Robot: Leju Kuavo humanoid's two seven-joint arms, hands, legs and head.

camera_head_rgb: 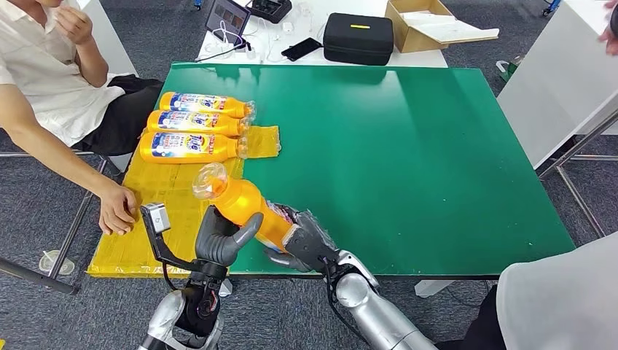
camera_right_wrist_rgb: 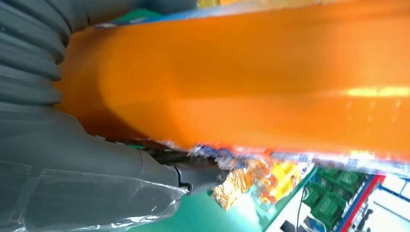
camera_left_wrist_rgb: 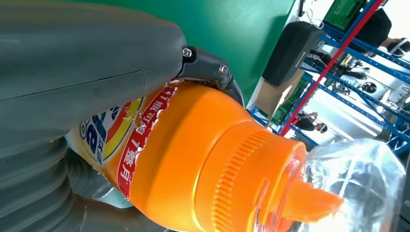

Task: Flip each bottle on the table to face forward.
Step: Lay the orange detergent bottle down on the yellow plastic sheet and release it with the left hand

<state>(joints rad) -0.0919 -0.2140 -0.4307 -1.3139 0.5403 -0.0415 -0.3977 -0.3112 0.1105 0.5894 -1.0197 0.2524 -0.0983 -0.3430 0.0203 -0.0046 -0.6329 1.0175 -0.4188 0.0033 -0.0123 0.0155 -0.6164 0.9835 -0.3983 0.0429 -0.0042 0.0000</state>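
An orange bottle with a clear cap is held tilted above the table's near edge, cap pointing up and to the left. My left hand grips its upper body near the neck. My right hand holds its lower end. In the left wrist view the bottle shows its label edge, ribbed orange collar and clear cap. The right wrist view has the bottle's orange side close up. Three more orange bottles lie side by side on the yellow mat, labels up, caps to the right.
A green table spreads to the right. A person sits at the left with one hand resting on the yellow mat. A black case, a cardboard box and electronics sit on the white table behind. Another person's clothing is at bottom right.
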